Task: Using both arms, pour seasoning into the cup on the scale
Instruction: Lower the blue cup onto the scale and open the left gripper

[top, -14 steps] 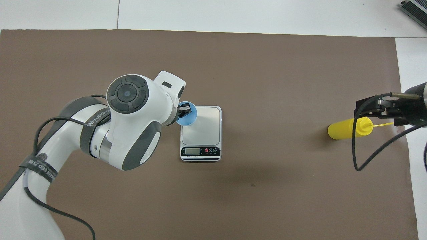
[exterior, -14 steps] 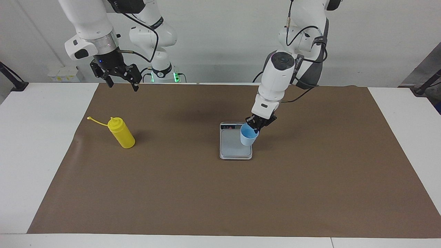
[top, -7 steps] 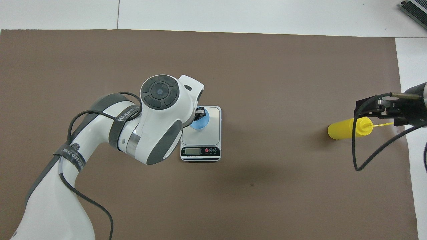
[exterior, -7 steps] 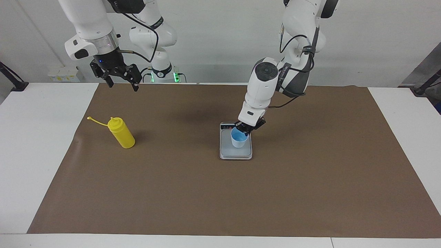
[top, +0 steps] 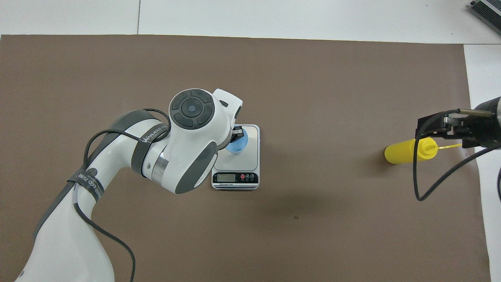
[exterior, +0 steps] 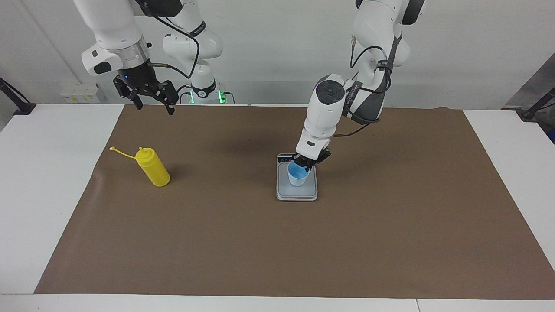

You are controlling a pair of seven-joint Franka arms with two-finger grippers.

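Left tool (exterior: 308, 163) gripping cup (exterior: 298, 173), brown mat (exterior: 277, 242)

light blue cup (exterior: 298, 174) upright on the silver-grey scale (exterior: 296, 193) – yellow seasoning bottle (exterior: 152, 167) stands toward the right arm's end.

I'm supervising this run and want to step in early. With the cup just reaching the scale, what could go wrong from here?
1. The left gripper is shut on the rim of the cup over the scale; pulling away carelessly could tip it.
2. The seasoning bottle stands with its cap off; the open right gripper could knock it over and spill it.
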